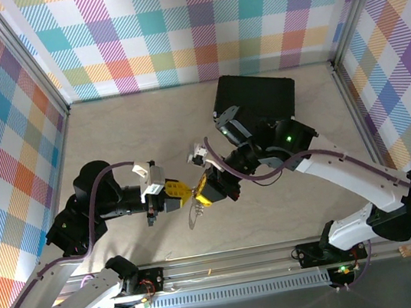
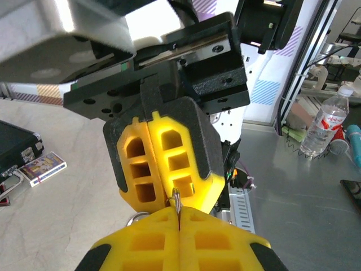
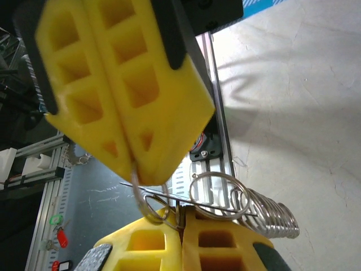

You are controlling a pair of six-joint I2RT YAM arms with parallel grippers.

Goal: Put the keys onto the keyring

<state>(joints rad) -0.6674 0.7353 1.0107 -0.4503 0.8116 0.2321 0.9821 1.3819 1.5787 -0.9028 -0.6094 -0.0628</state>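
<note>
Keyring (image 3: 242, 197) between touching tips, left gripper (image 3: 135, 167) and right gripper (image 3: 181, 226) both pinching its wire

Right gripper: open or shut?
Shut: the right gripper has its yellow pads pressed together with no gap, pinching the keyring wire.

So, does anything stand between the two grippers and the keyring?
Nothing visible does. The left gripper and the right gripper are both shut, apparently on the thin wire of the keyring, tip against tip. The coil of rings hangs beside them, not between.
</note>
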